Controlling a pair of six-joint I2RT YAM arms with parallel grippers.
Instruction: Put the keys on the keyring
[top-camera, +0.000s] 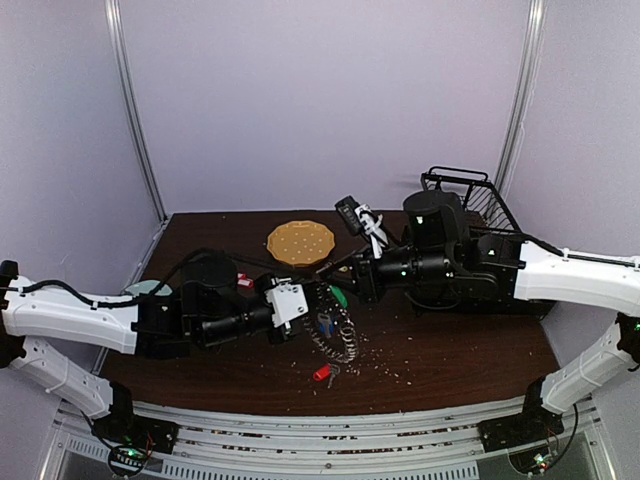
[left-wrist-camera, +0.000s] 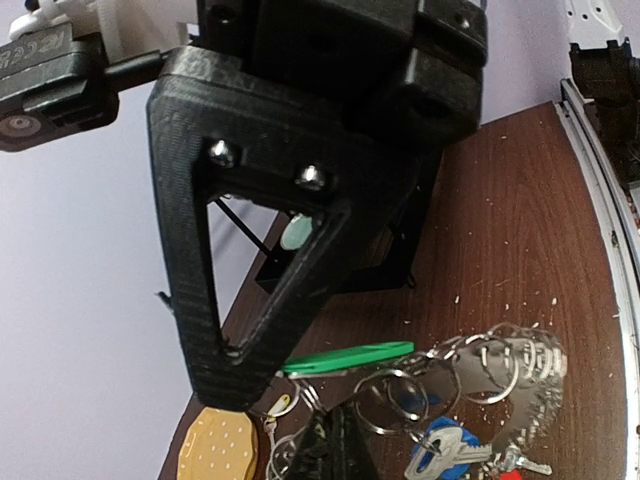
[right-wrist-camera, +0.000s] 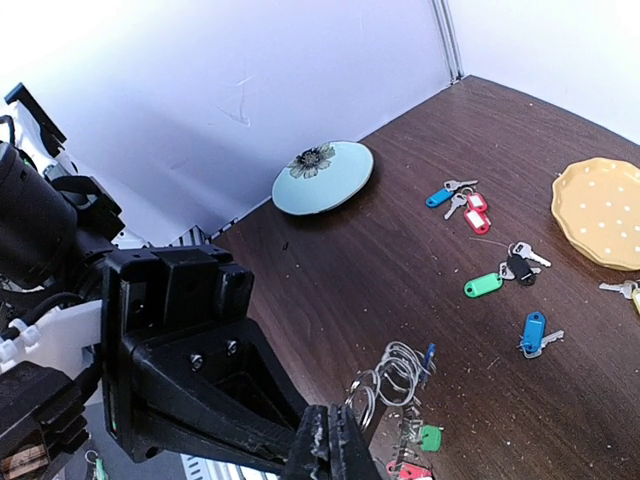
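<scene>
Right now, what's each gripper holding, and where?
Right gripper: closed beside the large silver wire keyring; grip cannot be told. Left gripper: perhaps the keyring, by its loops.

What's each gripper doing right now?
Left gripper: closed, tips among the keyring loops; whether it grips cannot be told.
Right gripper: closed beside the keyring; grip cannot be told.

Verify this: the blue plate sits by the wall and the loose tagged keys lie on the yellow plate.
One point is wrong. The blue plate does sit by the wall, but the loose tagged keys lie on the table, beside the yellow plate, not on it. The right wrist view shows this.
</scene>
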